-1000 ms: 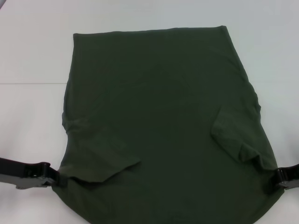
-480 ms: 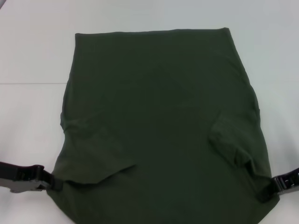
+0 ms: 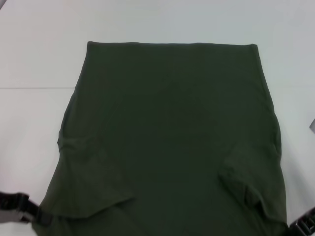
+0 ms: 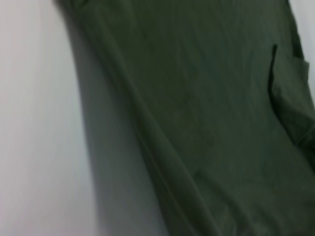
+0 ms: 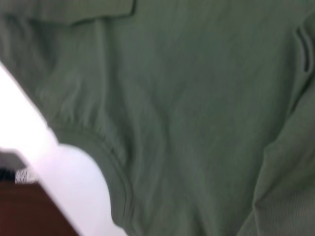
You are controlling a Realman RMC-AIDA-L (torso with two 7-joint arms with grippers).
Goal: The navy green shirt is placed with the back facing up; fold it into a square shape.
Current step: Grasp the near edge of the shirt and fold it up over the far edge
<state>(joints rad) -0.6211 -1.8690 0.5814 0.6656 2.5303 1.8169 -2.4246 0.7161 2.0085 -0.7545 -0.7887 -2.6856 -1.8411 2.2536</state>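
Observation:
The navy green shirt (image 3: 170, 128) lies spread on the white table (image 3: 34, 49), plain side up, with both short sleeves folded inward onto the body (image 3: 246, 182). My left gripper (image 3: 38, 216) is at the shirt's near left corner, shut on the cloth. At the near right corner, mostly cut off by the picture's edge, my right gripper (image 3: 295, 227) holds the cloth too. The left wrist view shows the shirt (image 4: 206, 123) hanging taut with a folded sleeve (image 4: 290, 98). In the right wrist view the shirt (image 5: 187, 113) fills the picture, with its curved neckline seam (image 5: 114, 172).
A seam line (image 3: 29, 88) crosses the table on the left. A small grey object (image 3: 312, 125) shows at the right edge. White tabletop lies beyond and on both sides of the shirt. A brown surface (image 5: 29, 211) shows past the table in the right wrist view.
Both grippers have moved toward me and low in the head view, dragging the shirt along. Its far hem has slid nearer and the cloth looks more stretched.

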